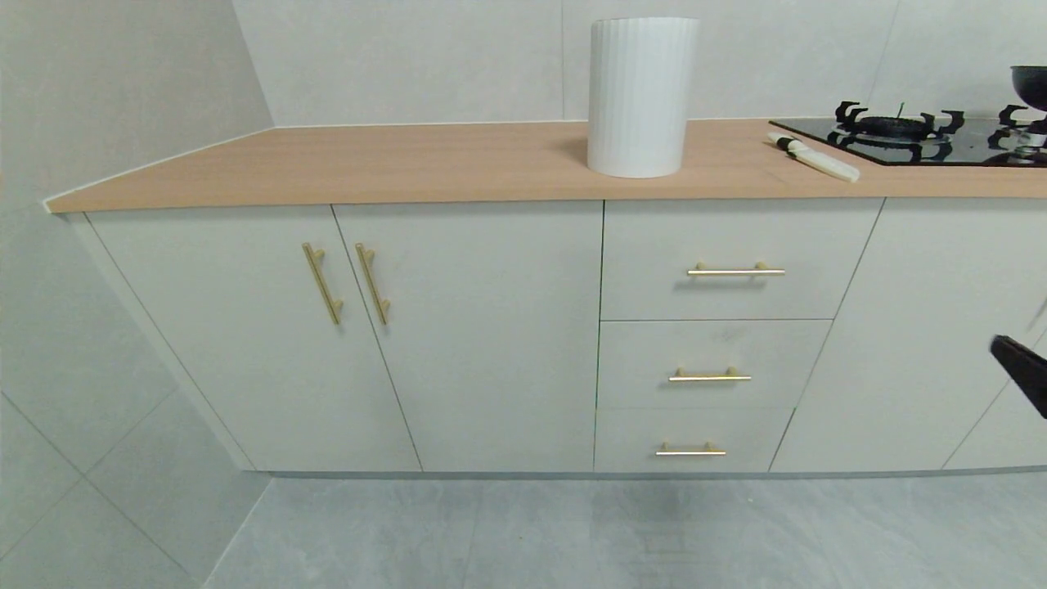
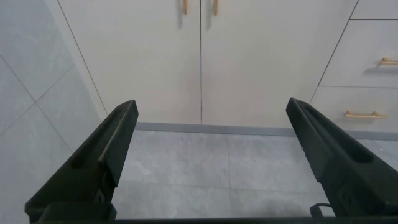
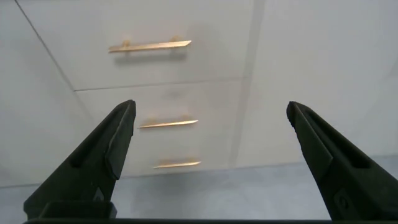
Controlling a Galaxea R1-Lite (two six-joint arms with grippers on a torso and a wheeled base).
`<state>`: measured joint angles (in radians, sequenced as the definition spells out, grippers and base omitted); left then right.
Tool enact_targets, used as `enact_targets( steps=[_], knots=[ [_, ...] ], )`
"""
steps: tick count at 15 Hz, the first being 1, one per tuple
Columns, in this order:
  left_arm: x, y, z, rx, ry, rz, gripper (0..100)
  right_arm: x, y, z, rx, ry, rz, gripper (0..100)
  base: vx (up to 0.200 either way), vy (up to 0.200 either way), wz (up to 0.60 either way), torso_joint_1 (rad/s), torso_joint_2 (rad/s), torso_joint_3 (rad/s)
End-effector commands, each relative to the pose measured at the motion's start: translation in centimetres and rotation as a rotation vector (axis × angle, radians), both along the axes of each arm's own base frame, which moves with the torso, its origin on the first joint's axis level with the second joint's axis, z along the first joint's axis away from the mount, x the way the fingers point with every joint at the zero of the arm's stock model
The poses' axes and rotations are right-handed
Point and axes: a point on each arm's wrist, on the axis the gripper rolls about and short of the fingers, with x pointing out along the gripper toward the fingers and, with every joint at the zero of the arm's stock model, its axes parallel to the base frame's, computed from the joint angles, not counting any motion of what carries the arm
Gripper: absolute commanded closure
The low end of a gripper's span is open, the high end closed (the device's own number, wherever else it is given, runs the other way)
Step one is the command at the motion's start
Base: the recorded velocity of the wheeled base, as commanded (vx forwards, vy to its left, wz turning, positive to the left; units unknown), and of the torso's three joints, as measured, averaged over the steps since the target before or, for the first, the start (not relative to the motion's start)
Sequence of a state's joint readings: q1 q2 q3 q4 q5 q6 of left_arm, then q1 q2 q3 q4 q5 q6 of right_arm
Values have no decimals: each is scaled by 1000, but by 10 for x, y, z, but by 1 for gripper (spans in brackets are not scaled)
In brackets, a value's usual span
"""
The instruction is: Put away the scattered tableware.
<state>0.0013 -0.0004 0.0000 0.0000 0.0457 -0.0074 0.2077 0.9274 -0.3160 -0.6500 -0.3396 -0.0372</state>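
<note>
Low down, left gripper (image 2: 211,107) and right gripper (image 3: 210,107) spread empty fingers (image 2: 106,155) wide; the knife (image 1: 812,157) lies above them on the worktop (image 1: 368,164).

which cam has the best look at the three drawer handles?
Head view: all three drawer handles show whole, nearly level and stacked one above the other. The right wrist view also has all three, closer but slanted. The left wrist view catches two at its edge, one of them cut off.
</note>
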Motion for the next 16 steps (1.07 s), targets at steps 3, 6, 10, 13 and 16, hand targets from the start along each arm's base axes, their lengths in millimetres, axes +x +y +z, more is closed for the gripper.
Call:
enact_targets(
  steps=[3, 6, 10, 13, 16],
  knots=[
    [0, 0, 0, 0, 0, 1, 0, -114, -23, -24, -53, -115, -117, 0, 0, 0, 0, 0, 0, 0],
    [0, 0, 0, 0, 0, 1, 0, -147, -22, -42, -66, -142, -179, 0, 0, 0, 0, 0, 0, 0],
    [0, 0, 0, 0, 0, 1, 0, -160, -20, -62, -77, -151, -79, 0, 0, 0, 0, 0, 0, 0],
    [0, 0, 0, 0, 0, 1, 0, -152, -18, -78, -49, -103, 23, 0, 0, 0, 0, 0, 0, 0],
    [0, 0, 0, 0, 0, 1, 0, -141, -15, -102, -1, -20, 132, 0, 0, 0, 0, 0, 0, 0]
  ],
)
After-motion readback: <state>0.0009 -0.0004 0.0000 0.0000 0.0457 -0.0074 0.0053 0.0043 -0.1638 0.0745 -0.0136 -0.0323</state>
